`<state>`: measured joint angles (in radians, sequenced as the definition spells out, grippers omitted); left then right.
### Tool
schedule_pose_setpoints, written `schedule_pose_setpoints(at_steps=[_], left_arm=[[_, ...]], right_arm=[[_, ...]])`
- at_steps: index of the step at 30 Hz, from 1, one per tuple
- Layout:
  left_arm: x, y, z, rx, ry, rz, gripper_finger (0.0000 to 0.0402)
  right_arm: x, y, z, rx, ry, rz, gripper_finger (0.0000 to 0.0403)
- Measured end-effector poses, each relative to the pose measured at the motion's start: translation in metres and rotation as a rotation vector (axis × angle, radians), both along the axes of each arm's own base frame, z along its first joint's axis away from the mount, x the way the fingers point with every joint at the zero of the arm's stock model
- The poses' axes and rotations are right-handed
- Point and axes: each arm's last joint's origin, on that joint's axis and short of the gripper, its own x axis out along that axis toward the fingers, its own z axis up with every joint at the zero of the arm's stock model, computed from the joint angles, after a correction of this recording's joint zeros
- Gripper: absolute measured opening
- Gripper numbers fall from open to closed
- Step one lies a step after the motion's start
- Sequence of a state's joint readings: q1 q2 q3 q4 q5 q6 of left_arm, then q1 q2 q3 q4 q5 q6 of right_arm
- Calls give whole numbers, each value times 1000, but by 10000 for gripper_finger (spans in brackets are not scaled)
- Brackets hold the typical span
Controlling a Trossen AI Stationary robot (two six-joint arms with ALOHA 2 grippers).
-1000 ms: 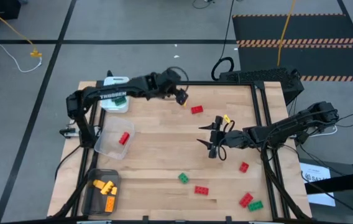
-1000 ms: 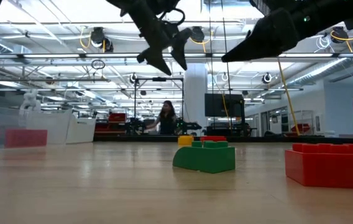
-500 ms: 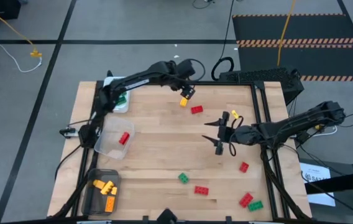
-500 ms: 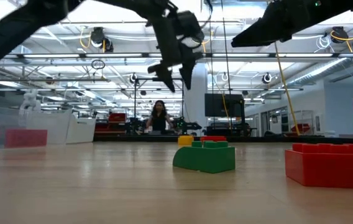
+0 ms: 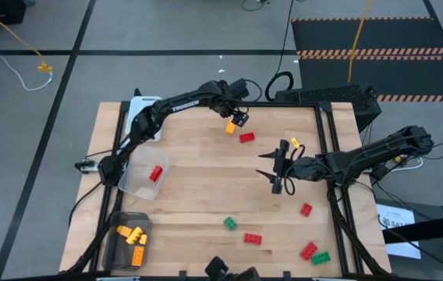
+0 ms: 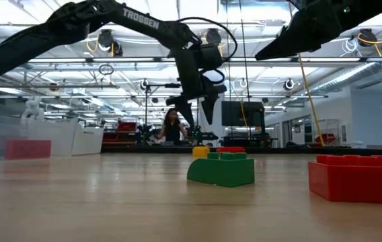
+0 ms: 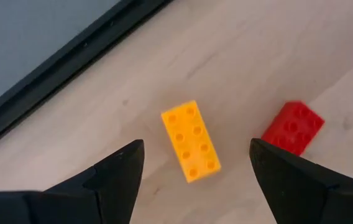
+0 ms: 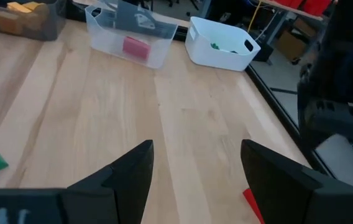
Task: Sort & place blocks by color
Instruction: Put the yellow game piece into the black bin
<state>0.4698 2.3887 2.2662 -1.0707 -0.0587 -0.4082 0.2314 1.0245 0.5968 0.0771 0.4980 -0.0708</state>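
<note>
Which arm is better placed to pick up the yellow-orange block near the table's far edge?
Left. The left gripper hangs open directly over the yellow-orange block, fingers either side of it. The right gripper, also open, sits mid-table, away from that block and empty.

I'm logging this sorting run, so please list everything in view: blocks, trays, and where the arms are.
Yellow-orange studded plastic brick: one, loose at the far edge, under the left gripper.
Red studded plastic bricks: four loose; one beside the yellow-orange brick, one at the right, one near the front middle, one at the front right; one more in the clear tray.
Green studded plastic bricks: two loose, and.
Clear plastic tray: one, left side.
Dark tray: one, front left, holding yellow-orange bricks.
White tray: one, far left corner, with green pieces inside.
Wooden table: one.
Person: one, in the room behind.
Left gripper: open, above the yellow-orange brick.
Right gripper: open, over bare table.
</note>
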Motion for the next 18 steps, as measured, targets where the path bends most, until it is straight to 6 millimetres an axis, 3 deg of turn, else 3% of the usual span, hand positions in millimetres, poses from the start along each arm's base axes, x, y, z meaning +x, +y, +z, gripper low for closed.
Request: schedule_pose_setpoints(at_steps=[8,18], left_arm=[[1,-2,-30,-97,91,3,294],[1,-5,-30,-104,96,19,294]], right_arm=[[0,0,0,0,0,0,235],[0,0,1,4,-12,0,235]])
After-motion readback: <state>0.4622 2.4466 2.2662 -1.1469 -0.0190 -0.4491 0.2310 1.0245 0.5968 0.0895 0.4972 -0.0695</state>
